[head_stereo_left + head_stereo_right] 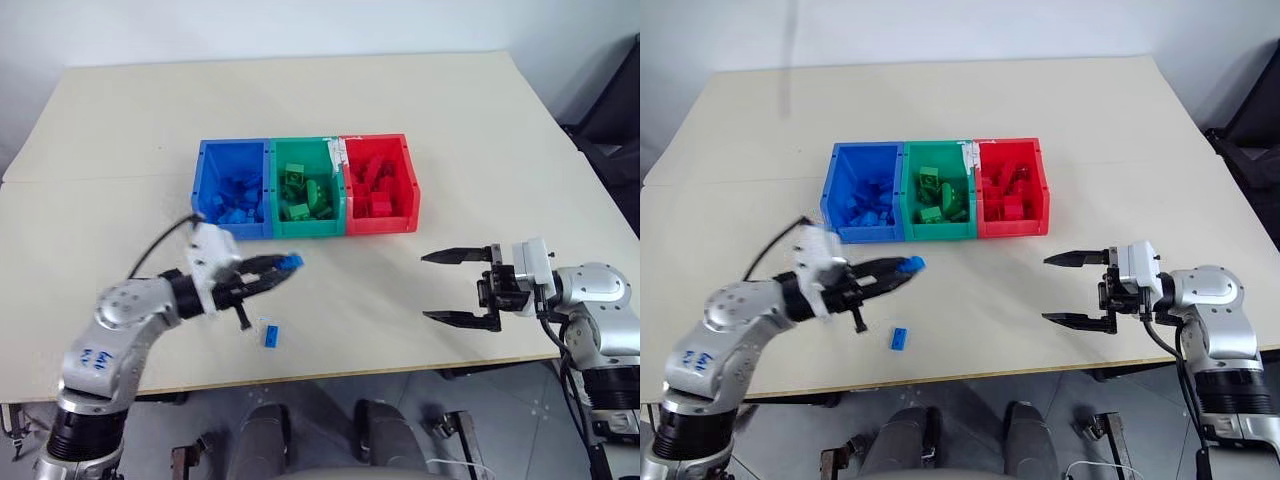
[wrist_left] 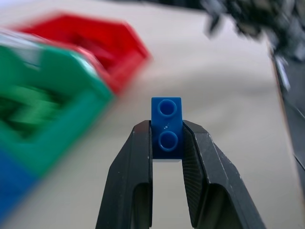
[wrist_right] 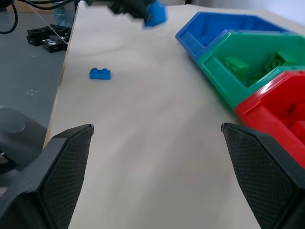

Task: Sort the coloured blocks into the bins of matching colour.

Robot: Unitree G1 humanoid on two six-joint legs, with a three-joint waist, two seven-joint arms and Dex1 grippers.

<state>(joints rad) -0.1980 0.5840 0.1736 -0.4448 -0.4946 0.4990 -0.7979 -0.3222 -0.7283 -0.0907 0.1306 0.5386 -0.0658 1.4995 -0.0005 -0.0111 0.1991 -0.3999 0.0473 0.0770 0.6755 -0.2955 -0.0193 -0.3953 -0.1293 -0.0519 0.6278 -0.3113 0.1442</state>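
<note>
My left gripper is shut on a small blue block and holds it above the table, in front of the blue bin. Another blue block lies on the table just below and in front of that gripper. The blue bin, the green bin and the red bin stand joined in a row at mid-table, each with several blocks of its own colour inside. My right gripper hovers open over the table at the right, in front of the red bin, with nothing between its fingers.
The table's front edge runs close in front of the loose blue block. A black cable loops off my left wrist. Bare tabletop lies between the two grippers and behind the bins.
</note>
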